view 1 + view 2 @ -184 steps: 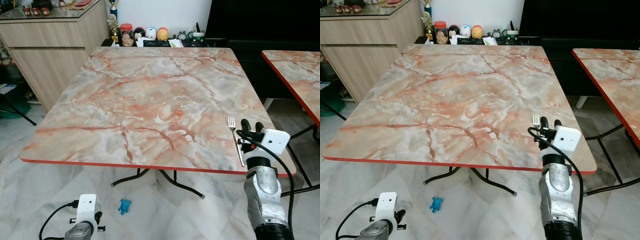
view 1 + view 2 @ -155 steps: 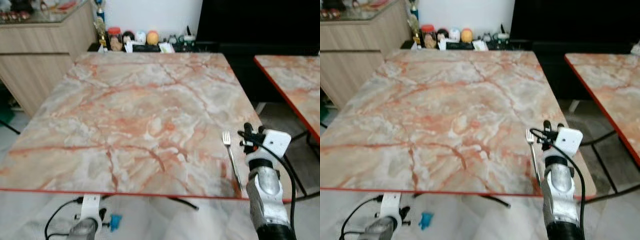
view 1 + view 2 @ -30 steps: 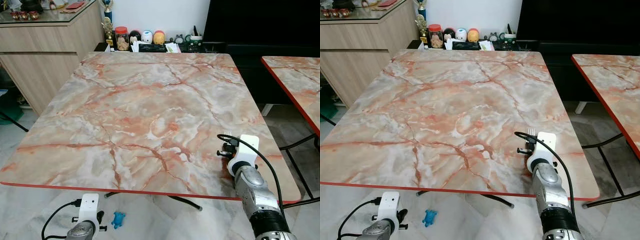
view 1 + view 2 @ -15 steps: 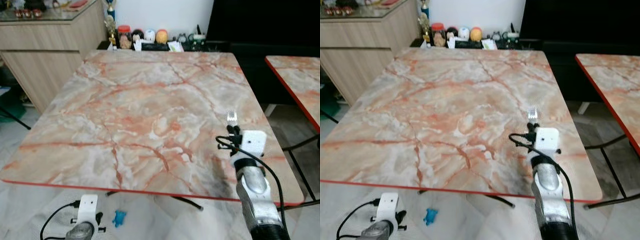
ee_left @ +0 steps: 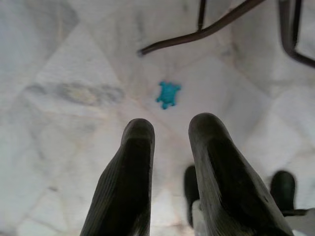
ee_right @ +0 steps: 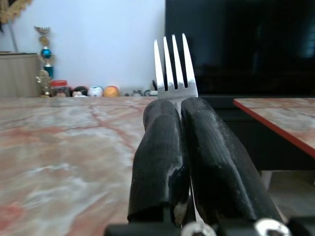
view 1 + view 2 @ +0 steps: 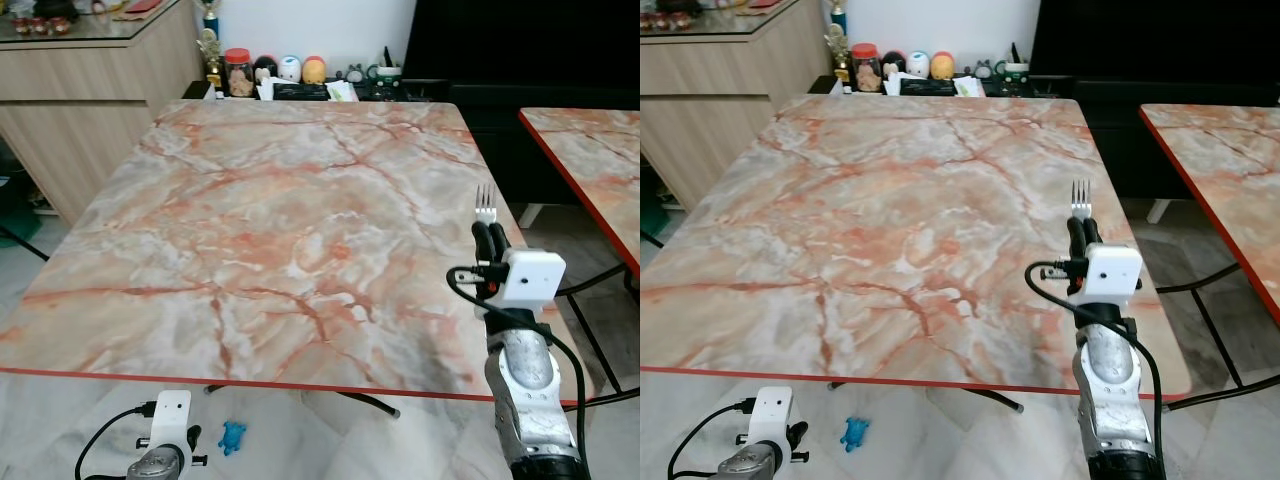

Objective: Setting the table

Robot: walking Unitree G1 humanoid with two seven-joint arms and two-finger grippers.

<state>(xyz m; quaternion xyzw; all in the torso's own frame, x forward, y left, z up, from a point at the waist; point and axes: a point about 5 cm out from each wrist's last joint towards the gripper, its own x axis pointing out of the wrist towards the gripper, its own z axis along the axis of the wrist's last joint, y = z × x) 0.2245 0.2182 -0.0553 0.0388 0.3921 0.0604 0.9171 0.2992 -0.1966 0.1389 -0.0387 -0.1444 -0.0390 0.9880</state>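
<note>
My right gripper [image 7: 487,233] is shut on a silver fork [image 7: 485,204], held over the right side of the marble table [image 7: 280,210] near its front right corner. The tines [image 6: 172,61] stick out past the black fingertips and point away from me, toward the far side of the room. The fork's handle is hidden between the fingers [image 6: 162,147]. My left gripper [image 5: 170,130] hangs in the air well above the floor at the front left, fingers slightly apart with nothing between them.
A second marble table [image 7: 590,160] stands to the right with a gap between. A wooden cabinet [image 7: 90,90] is at the far left, and small jars and figurines [image 7: 290,72] line a shelf behind the table. A blue toy [image 7: 232,437] lies on the floor.
The right gripper has lifted and tilted the fork so its tines now stand higher above the table's right side. The camera has shifted a little. The left arm hangs as before.
</note>
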